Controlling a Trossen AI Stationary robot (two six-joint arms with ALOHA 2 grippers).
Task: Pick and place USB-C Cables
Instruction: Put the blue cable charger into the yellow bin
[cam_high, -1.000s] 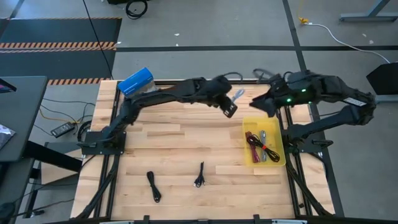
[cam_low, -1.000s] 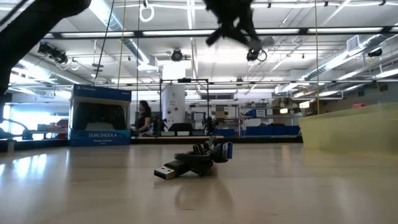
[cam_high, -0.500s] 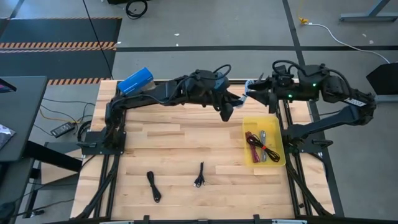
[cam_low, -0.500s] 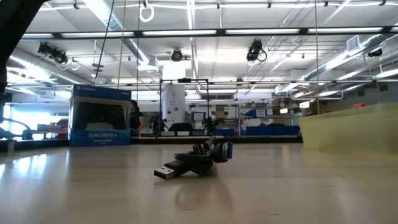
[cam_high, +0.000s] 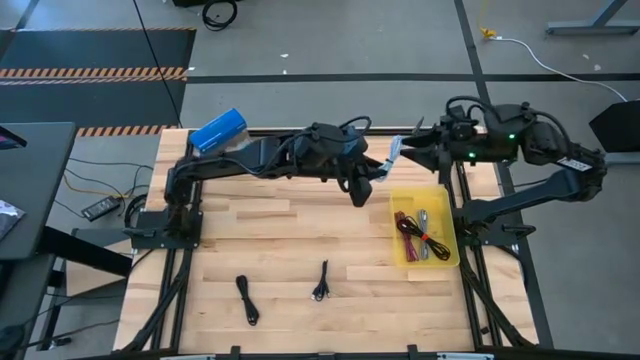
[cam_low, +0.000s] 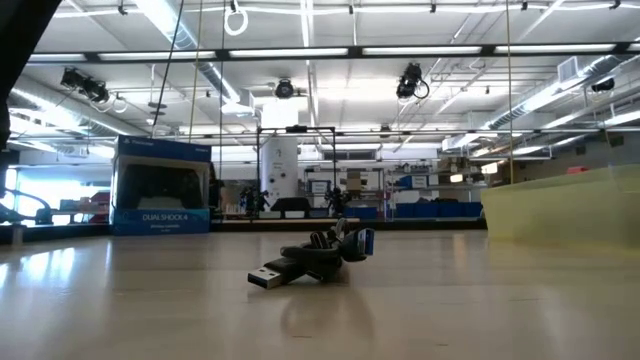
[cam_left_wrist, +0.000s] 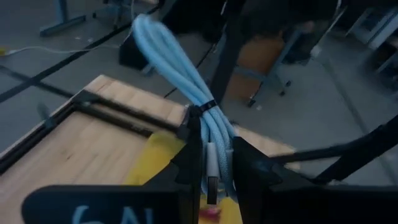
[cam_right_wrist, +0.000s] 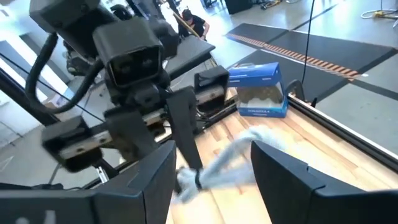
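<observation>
A pale blue-white USB-C cable bundle (cam_high: 393, 153) is held in the air by my left gripper (cam_high: 362, 188), above the table's far middle and just left of the yellow tray (cam_high: 447, 240). My right gripper (cam_high: 418, 152) is open, close to the bundle's free end on its right, and I see no touch. In the right wrist view its fingers (cam_right_wrist: 149, 180) stand wide, with the bundle (cam_right_wrist: 236, 158) beyond them. The tray holds maroon, black and silver-grey cables (cam_high: 418, 232). Two black bundles (cam_high: 247, 298), (cam_high: 322, 282) lie flat on the near table, one of them in the low view (cam_low: 315, 260). My left gripper (cam_left_wrist: 214, 152) pinches the pale blue-white bundle between its two fingers (cam_left_wrist: 189, 155), just below the black tie, near the plug end (cam_left_wrist: 211, 134). The bundle is lifted clear of the table, and its looped end (cam_left_wrist: 149, 31) sticks out beyond the fingertips toward my right gripper.
A blue rectangular box (cam_high: 218, 130) stands at the table's far left corner, also in the low view (cam_low: 160, 185) and the right wrist view (cam_right_wrist: 258, 90). The tray's wall (cam_low: 560, 205) rises at the right in the low view. Bare wood lies between the tray and the near cables.
My left gripper, shut on the pale bundle, moved a little toward the table's near edge and the tray. My right gripper rose a little and stayed close to the bundle. The gripper seen at the top of the low view a second ago has left that view.
</observation>
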